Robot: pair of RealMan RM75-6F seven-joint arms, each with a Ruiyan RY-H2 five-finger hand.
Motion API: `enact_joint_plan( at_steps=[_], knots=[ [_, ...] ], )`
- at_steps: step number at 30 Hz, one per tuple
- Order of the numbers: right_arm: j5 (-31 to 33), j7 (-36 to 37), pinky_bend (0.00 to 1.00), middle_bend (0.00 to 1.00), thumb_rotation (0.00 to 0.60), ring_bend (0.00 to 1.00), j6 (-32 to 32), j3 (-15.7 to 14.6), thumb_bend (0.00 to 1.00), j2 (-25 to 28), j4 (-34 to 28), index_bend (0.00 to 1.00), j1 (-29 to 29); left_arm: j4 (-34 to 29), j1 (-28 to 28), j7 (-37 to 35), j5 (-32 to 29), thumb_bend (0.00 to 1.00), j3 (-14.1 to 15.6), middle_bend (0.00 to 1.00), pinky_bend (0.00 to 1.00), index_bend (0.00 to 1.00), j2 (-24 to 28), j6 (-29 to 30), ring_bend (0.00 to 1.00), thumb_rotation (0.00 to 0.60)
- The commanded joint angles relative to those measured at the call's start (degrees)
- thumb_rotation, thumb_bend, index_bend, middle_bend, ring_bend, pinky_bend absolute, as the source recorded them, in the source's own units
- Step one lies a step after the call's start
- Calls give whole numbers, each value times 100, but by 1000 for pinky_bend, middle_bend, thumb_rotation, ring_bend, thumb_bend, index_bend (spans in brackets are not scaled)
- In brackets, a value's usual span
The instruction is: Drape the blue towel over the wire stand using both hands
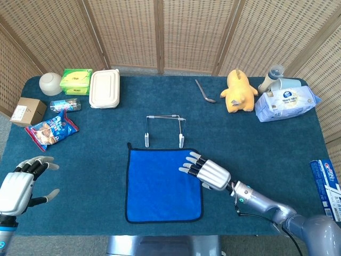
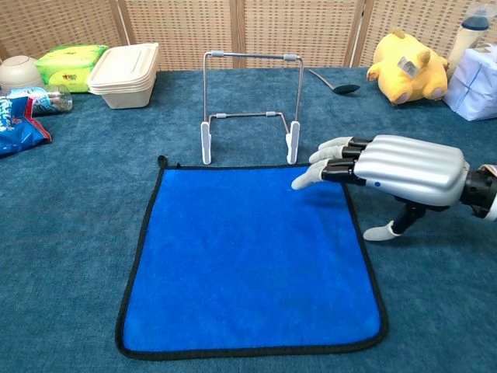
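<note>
The blue towel (image 1: 162, 183) (image 2: 250, 257) lies flat on the table, black-edged, just in front of the wire stand (image 1: 165, 129) (image 2: 250, 105), which stands upright and bare. My right hand (image 1: 206, 172) (image 2: 396, 167) hovers flat, palm down, over the towel's far right corner, fingers stretched out and apart, thumb hanging off the towel's right edge; it holds nothing. My left hand (image 1: 20, 184) is at the front left of the table, well away from the towel, fingers spread and empty; the chest view does not show it.
At the back left are a white bowl (image 1: 50, 83), a green pack (image 1: 75, 81), a lidded container (image 1: 104, 88), a small bottle (image 1: 66, 104), a cardboard box (image 1: 27, 111) and a snack bag (image 1: 51, 130). A spoon (image 1: 204, 92), yellow plush toy (image 1: 238, 91) and wipes pack (image 1: 286, 103) sit back right.
</note>
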Motion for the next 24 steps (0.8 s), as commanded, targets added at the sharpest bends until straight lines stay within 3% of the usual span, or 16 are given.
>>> enact_joint_plan(
  at_steps=[1, 24],
  knots=[
    [21, 6, 118, 206, 600, 116, -31, -27, 160, -35, 37, 158, 36, 10, 3, -7, -2, 274, 1, 295, 257, 375, -5, 3, 254, 600],
    [293, -94, 118, 206, 600, 114, -232, -10, 154, -185, -169, 156, 279, 189, 27, -193, 2, 274, 6, 290, 256, 364, -58, 47, 253, 600]
  ],
)
